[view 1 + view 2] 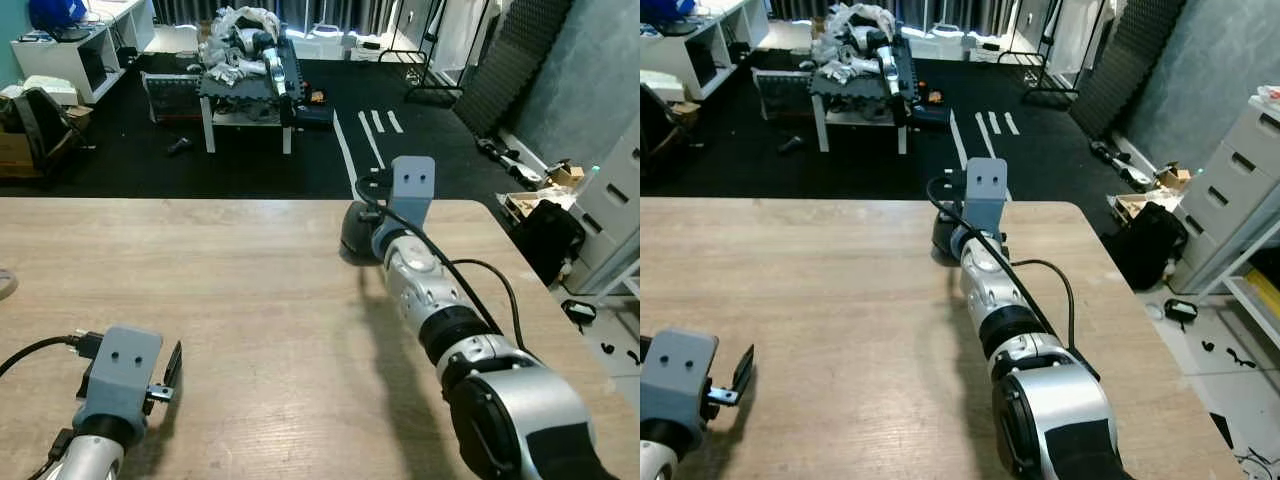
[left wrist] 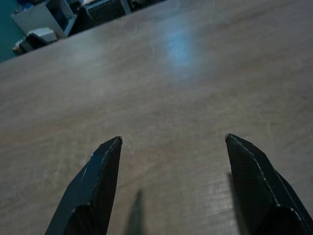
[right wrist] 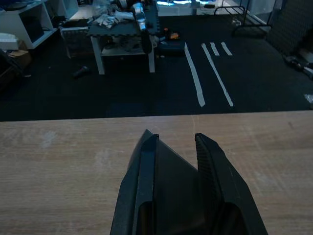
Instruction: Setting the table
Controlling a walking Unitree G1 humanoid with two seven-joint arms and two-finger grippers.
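My right arm reaches across the wooden table (image 1: 220,290) to its far edge. There the right gripper (image 3: 176,137) is closed on a dark rounded object (image 1: 354,236), which shows as a black wedge between the fingers (image 3: 146,166); what it is cannot be made out. The grey wrist mount hides most of the grasp in the head views. My left gripper (image 2: 173,139) hovers low over the near left part of the table, open, with bare wood between its fingers (image 2: 98,186).
A sliver of a pale round thing (image 1: 5,283) lies at the table's left edge. Beyond the table are a dark floor with white tape lines (image 1: 345,150), a cluttered low white table (image 1: 245,85), and drawers (image 1: 1230,190) to the right.
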